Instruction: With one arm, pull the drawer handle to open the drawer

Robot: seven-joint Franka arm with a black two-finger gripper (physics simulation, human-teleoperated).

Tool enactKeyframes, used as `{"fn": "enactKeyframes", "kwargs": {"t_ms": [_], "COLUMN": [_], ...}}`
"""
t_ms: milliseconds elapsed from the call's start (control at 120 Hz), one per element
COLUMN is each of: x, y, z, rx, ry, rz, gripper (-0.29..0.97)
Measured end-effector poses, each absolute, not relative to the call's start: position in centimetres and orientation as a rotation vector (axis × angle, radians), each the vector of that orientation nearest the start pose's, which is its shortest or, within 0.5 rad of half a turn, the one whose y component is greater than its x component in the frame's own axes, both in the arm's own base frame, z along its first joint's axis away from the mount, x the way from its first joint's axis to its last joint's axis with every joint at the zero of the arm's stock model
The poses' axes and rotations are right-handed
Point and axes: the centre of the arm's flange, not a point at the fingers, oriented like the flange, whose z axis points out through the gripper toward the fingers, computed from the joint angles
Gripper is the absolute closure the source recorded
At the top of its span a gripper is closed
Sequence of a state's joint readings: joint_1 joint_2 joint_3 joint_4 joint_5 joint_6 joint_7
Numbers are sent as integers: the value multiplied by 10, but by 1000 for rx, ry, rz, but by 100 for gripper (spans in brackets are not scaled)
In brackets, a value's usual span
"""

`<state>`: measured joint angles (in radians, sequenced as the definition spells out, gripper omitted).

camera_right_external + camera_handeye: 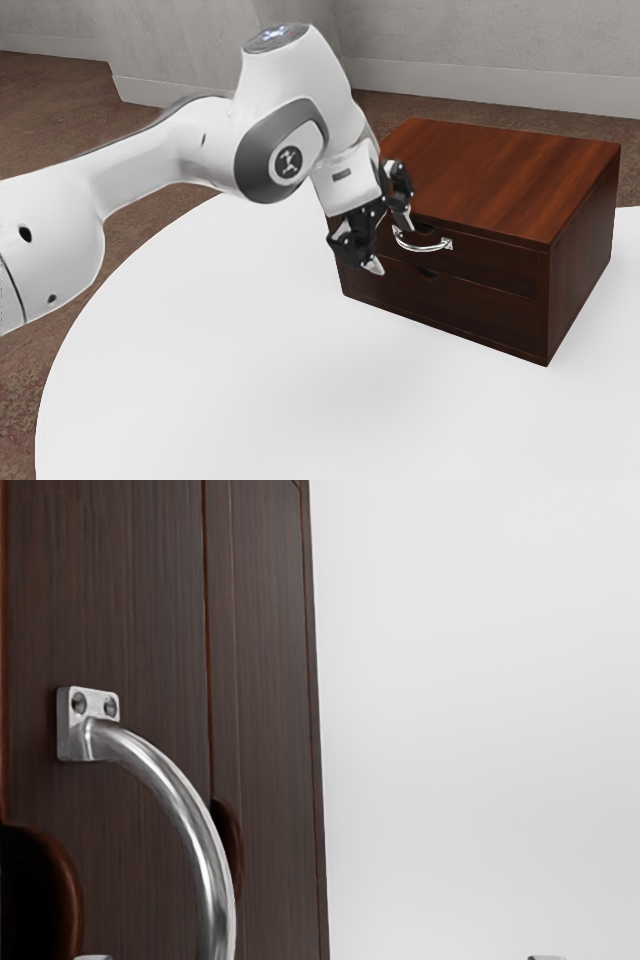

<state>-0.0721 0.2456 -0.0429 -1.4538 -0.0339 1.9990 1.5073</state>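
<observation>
White round table (200,400) carries a dark reddish wooden cabinet (500,170) with two drawers. On the cabinet's upper drawer (490,262) sits a curved silver handle (422,241), fixed by a small plate. The black gripper (388,240) hangs at the cabinet's front, fingers spread either side of the handle, unclamped.

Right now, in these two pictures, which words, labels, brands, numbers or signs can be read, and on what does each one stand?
No words, numbers or brand names can be read in either view.
Grey joint cap on the arm: one small black emblem, a symbol rather than letters.
Wooden drawer cabinet: no label or marking.
Metal handle: no marking; its mounting plate carries two screws and no text.
</observation>
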Motion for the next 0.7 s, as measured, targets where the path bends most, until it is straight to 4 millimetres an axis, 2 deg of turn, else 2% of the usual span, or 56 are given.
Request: {"fn": "enactKeyframes", "kwargs": {"t_ms": [458, 700], "x": [663, 663], "y": [-72, -71], "z": [565, 566], "rx": [-2029, -2024], "ry": [2159, 2160], "rz": [-369, -372], "gripper": [26, 43]}}
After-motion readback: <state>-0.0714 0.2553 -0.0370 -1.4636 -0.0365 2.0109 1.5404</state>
